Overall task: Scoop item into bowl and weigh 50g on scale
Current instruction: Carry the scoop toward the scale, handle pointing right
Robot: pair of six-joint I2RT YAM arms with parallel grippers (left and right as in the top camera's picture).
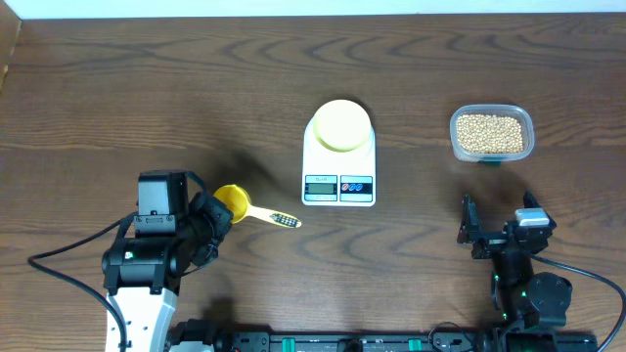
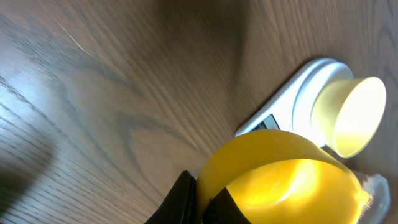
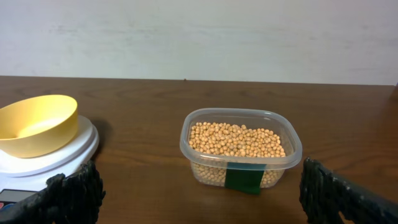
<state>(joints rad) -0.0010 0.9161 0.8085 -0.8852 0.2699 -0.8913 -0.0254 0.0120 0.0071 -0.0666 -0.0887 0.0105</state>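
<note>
Yellow measuring spoon [image 2: 280, 180] clenched at its cup rim in left pincer [image 2: 199, 202] near bench's front-left, right pincer [image 1: 501, 223] released, empty; beans [image 1: 492, 134] fill clear tub [image 1: 528, 122] toward far-right corner, bowl [image 1: 339, 125] on scale [image 1: 338, 186] mid-bench, so lift level, skirting the scale.

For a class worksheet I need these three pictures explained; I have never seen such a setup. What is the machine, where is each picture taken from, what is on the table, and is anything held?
Two robot arms with two-finger grippers sit at a table. One picture looks down from above; the others come from wrist cameras. A yellow bowl stands on a scale; a clear tub holds beans. The left gripper is shut on a yellow measuring spoon; the right gripper is open, empty.
</note>
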